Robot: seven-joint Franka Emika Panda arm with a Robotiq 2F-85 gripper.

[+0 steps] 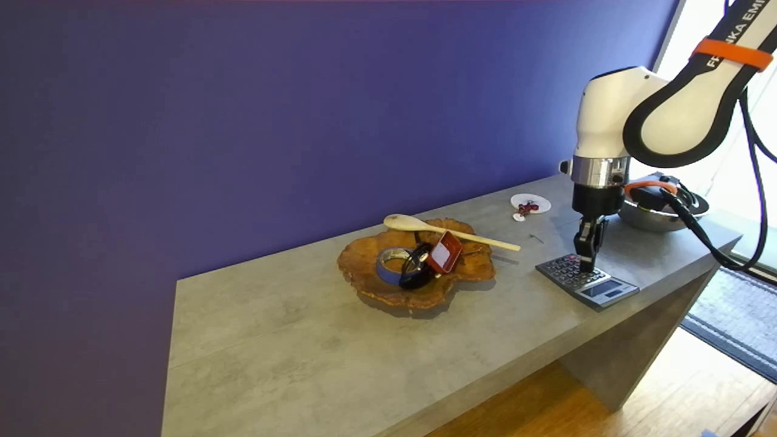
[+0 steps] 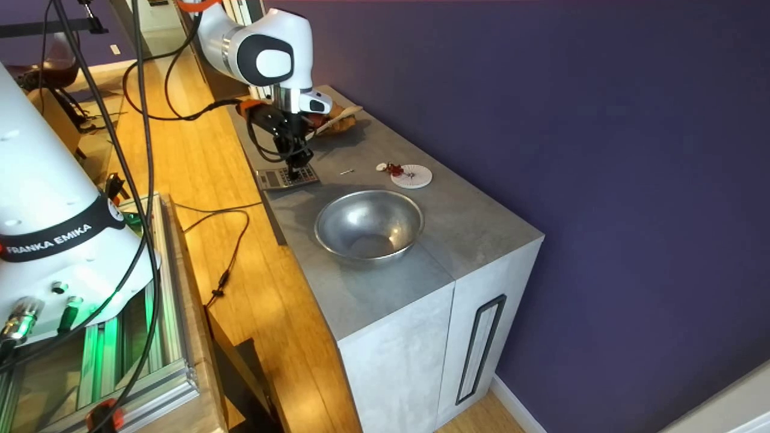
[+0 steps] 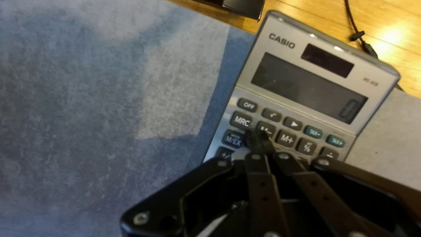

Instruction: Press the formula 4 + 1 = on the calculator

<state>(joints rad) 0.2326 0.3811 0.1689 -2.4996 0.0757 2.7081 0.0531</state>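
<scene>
Gripper (image 1: 586, 267) (closed) over calculator (image 3: 297, 93)

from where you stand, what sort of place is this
Likely a room in a home or office, set up for robot trials: there is a robot arm, a purple wall and a wooden floor.

Wears a glossy white shell (image 1: 604, 118) with black-rimmed joint covers (image 1: 683, 124) and an orange band (image 1: 732, 54). Bears FRANKA EMIKA in white capitals on a black stripe (image 2: 54, 239). Has a silver collar (image 1: 598, 172), then a black tool (image 1: 587, 266) dotted with round metal screws (image 3: 141, 218). Carries black cables (image 1: 686, 217), some thick, some thin, and metal plugs (image 2: 27, 311) lit green beneath the stripe.
</scene>
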